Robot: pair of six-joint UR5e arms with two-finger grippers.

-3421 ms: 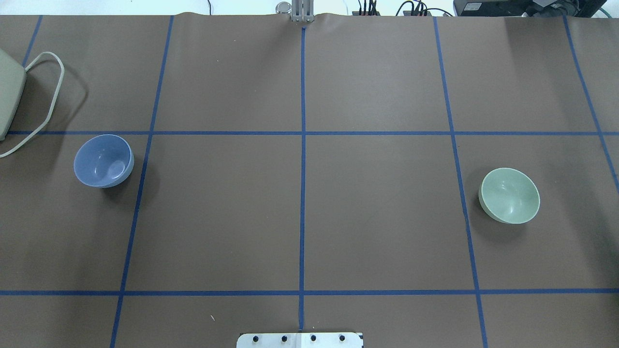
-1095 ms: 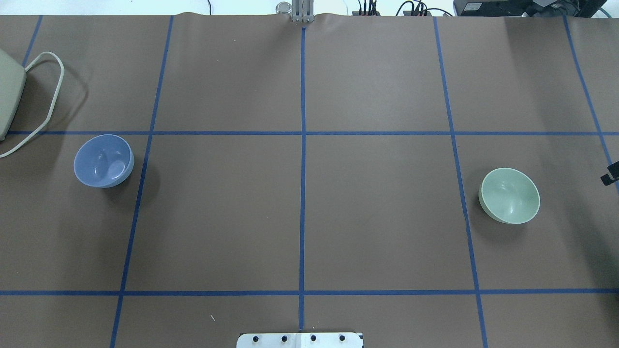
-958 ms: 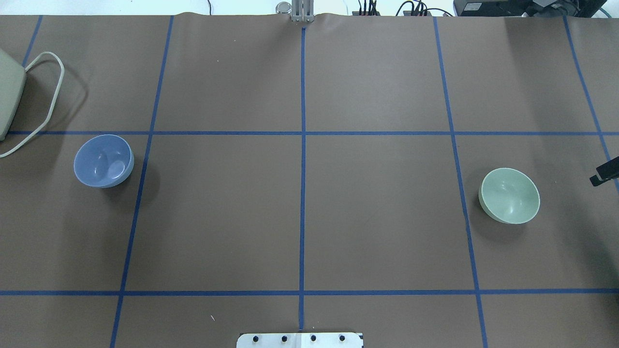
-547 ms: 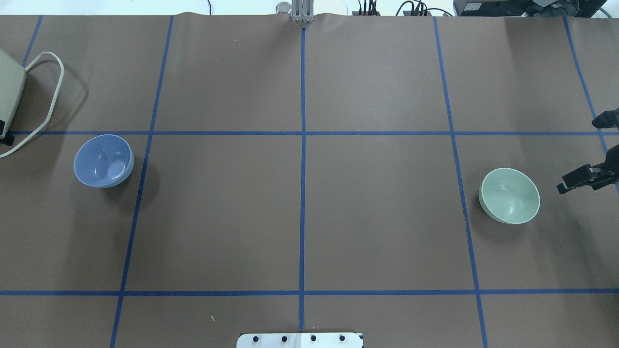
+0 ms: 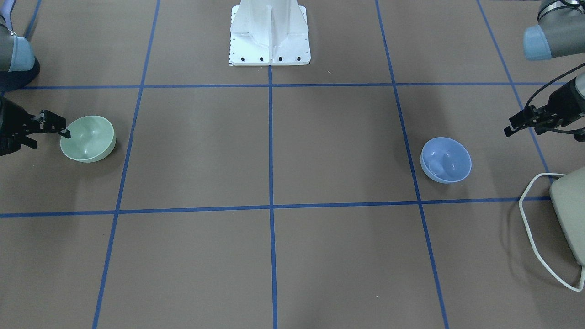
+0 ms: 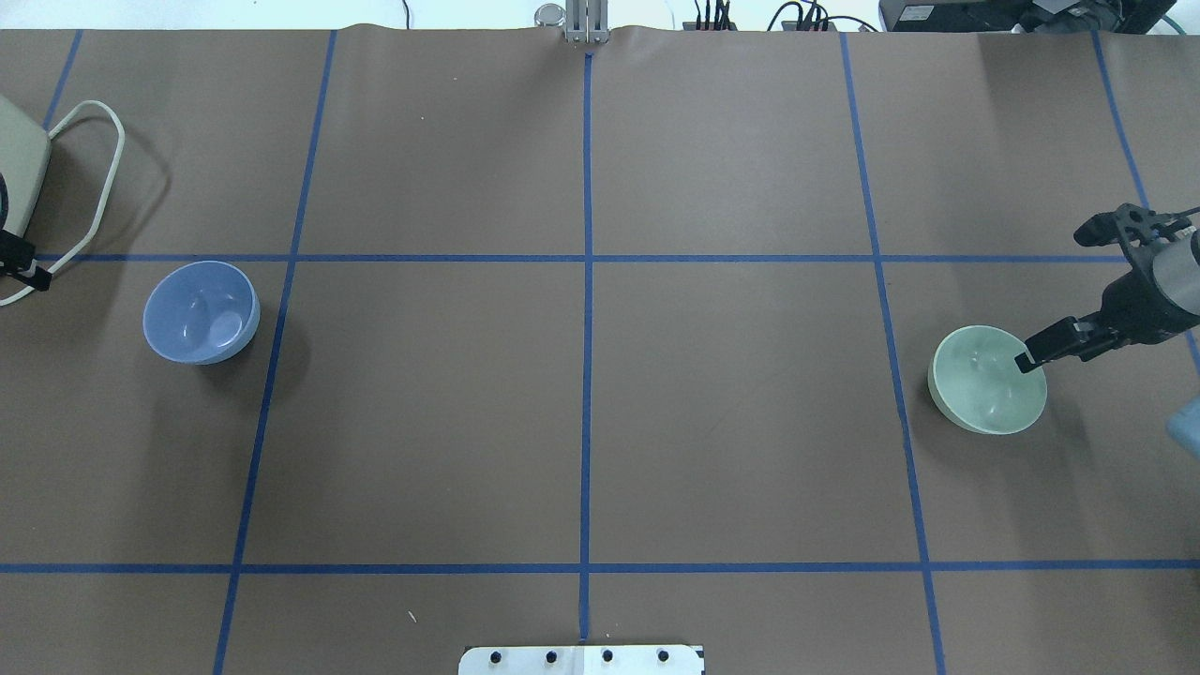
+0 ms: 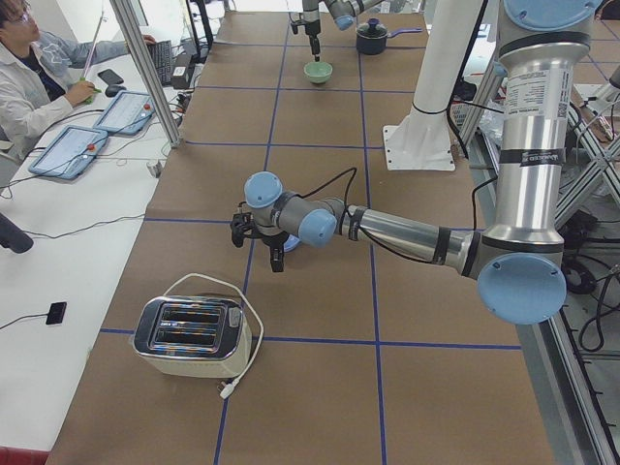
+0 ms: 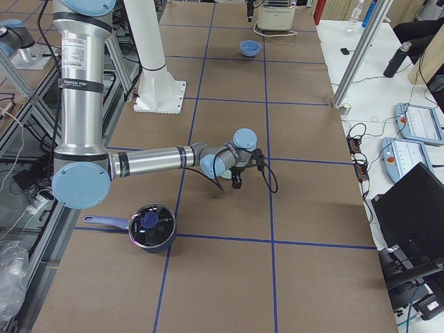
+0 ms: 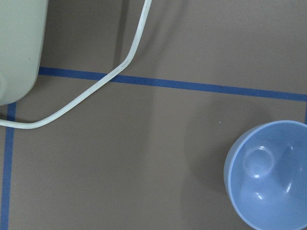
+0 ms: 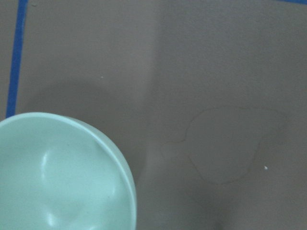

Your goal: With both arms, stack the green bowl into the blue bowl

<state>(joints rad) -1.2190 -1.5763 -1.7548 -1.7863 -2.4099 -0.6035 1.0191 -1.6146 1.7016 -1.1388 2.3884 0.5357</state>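
Not much is getting done so far, tbh. The green bowl [image 6: 987, 380] is sitting upright on the table, out in front of the white pedestal [image 5: 269, 34] and way off to the robot's right of it. The blue bowl [image 6: 201, 312] is sitting about as far out on the pedestal's other side. So the two are sitting well apart and nothing is getting stacked yet. The right gripper [image 5: 51, 140] is hovering at the green bowl's edge, on the side facing away from the pedestal. Its fingers are spread and gripping nothing. From overhead one fingertip is showing over the rim, but I can't tell if it's actually touching. The left gripper [image 5: 521, 123] is hanging further out from the pedestal than the blue bowl, near it but clear of it. Its fingers are wide apart. My read is we're looking at the very first reach. Pretty much everything is waiting to happen: grabbing the green bowl, carrying it across in front of the pedestal, probably involving the left arm somewhere along the way, and lowering it into the blue one.
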